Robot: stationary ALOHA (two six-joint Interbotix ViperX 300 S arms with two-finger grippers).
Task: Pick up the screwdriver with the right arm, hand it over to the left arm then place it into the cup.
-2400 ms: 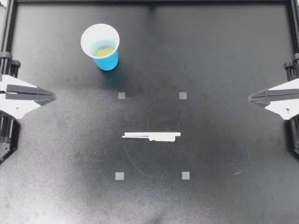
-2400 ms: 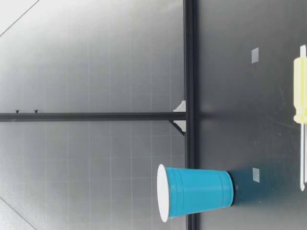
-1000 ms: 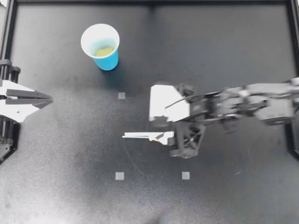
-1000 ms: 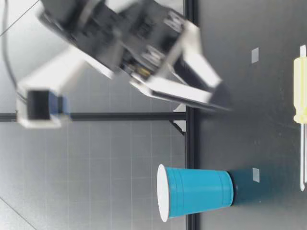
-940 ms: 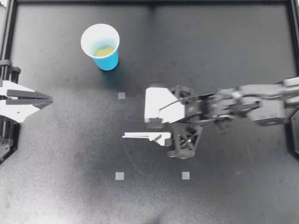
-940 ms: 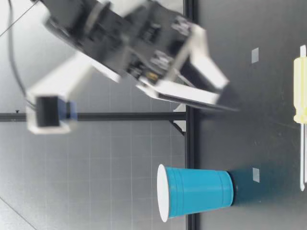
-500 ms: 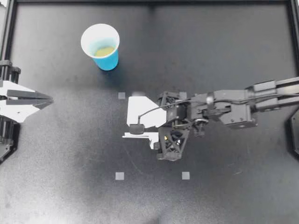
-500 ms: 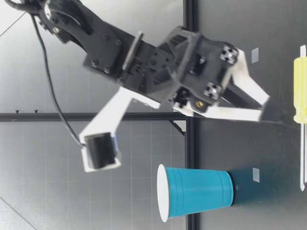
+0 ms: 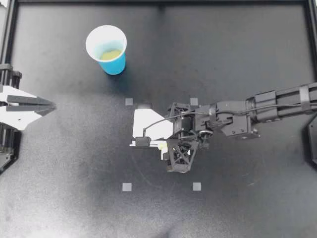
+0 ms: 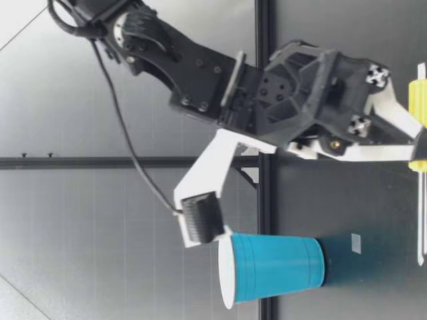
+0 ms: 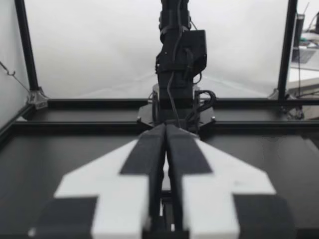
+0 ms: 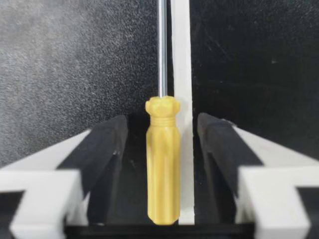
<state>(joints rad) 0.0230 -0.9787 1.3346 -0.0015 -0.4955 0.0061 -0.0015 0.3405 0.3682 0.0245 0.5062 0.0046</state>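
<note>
The right tool (image 9: pixel 157 144), spread open, straddled the yellow-handled screwdriver (image 12: pixel 163 164) lying flat on the worktop (image 9: pixel 247 208) near the top view's centre, where an uneven squeeze could roll it free.

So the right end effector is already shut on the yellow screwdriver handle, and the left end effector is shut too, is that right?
Not quite. The right end effector is open: in the right wrist view the screwdriver handle lies between its fingers with a gap on each side. The left end effector is almost shut.
</note>
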